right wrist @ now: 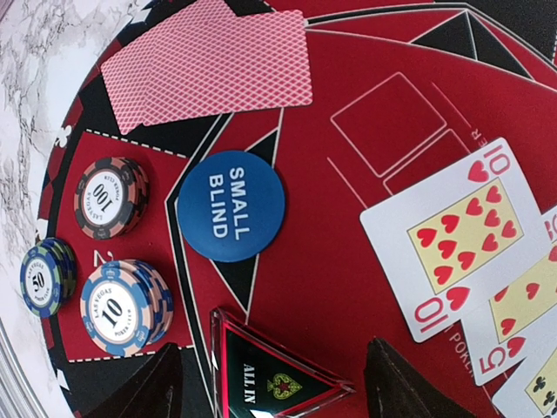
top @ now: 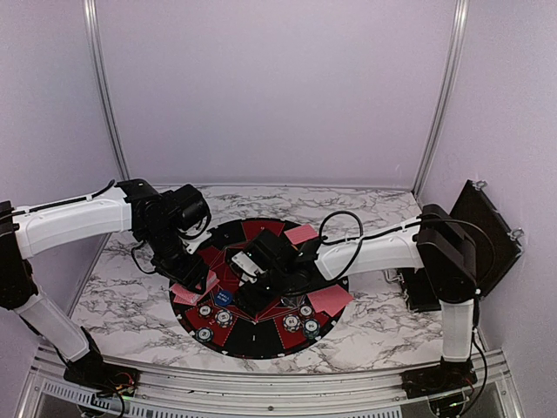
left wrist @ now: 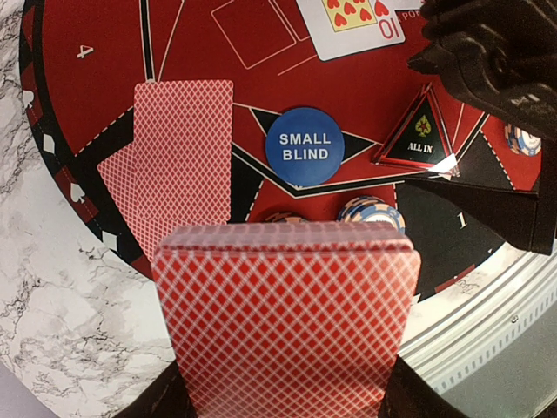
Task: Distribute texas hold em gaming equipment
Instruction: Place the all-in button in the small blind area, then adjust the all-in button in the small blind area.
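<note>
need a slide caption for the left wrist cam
Left gripper holding the red-backed deck; two face-down cards and SMALL BLIND disc on the mat beyond.

The marbled table [top: 122, 287] carries a round black-and-red mat [top: 265, 231] and, rightward, a black case [top: 483, 231].

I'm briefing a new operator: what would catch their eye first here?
The red-backed deck filling the left wrist view, clamped in the left gripper. Beyond it on the red-and-black mat lie the blue SMALL BLIND disc and a face-up ten of hearts, with chip stacks near the rim.
</note>
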Robot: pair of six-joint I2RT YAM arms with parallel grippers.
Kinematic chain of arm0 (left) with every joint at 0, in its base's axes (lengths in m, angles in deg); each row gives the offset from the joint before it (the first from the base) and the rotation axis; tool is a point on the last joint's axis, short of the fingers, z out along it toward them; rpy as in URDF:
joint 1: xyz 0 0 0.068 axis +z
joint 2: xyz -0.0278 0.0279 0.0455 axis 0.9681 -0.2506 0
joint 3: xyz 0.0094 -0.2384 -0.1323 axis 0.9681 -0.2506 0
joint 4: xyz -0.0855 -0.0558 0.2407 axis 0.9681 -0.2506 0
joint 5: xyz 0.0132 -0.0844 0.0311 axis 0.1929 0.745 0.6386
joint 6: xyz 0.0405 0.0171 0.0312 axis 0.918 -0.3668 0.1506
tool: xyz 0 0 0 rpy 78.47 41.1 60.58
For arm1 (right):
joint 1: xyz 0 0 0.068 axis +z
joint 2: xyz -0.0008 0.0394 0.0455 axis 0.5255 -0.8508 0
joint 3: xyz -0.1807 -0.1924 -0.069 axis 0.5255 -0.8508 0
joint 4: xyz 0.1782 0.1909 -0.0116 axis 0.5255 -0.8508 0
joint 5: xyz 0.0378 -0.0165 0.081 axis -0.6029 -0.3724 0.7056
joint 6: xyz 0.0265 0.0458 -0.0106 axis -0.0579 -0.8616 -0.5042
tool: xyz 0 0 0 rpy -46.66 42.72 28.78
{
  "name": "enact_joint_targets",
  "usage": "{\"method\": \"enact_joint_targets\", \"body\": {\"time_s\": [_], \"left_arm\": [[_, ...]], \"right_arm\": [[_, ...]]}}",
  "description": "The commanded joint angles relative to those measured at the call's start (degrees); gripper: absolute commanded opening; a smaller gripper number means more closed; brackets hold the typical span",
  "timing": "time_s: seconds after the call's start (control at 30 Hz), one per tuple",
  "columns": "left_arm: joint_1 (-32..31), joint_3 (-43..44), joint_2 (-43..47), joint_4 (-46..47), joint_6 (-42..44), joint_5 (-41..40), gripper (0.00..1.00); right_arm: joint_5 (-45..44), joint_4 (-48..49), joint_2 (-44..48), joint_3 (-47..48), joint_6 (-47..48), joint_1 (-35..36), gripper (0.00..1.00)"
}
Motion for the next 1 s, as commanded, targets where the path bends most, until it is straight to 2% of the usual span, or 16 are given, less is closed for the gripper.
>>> {"method": "enact_joint_targets", "body": {"time_s": [0.0, 0.4, 0.8, 0.97], "left_arm": [[0.3, -0.1, 1.6, -0.1, 0.1, 0.4, 0.53], [0.4, 0.2, 1.2, -0.3, 0.1, 0.5, 0.53], [0.3, 0.5, 0.9, -0.3, 0.0, 0.8, 0.53], [0.3, 0.5, 0.9, -0.3, -0.1, 0.8, 0.52]], "right_arm": [[-0.5, -0.1, 0.6, 0.3, -1.6, 0.4, 0.69], [1.7, -1.5, 3.5, -1.6, -4.3, 0.1, 0.69], [7.0, -1.8, 4.9, -5.1, -8.6, 0.2, 0.65], [7.5, -1.5, 4.1, -5.0, -9.7, 0.1, 0.57]]}}
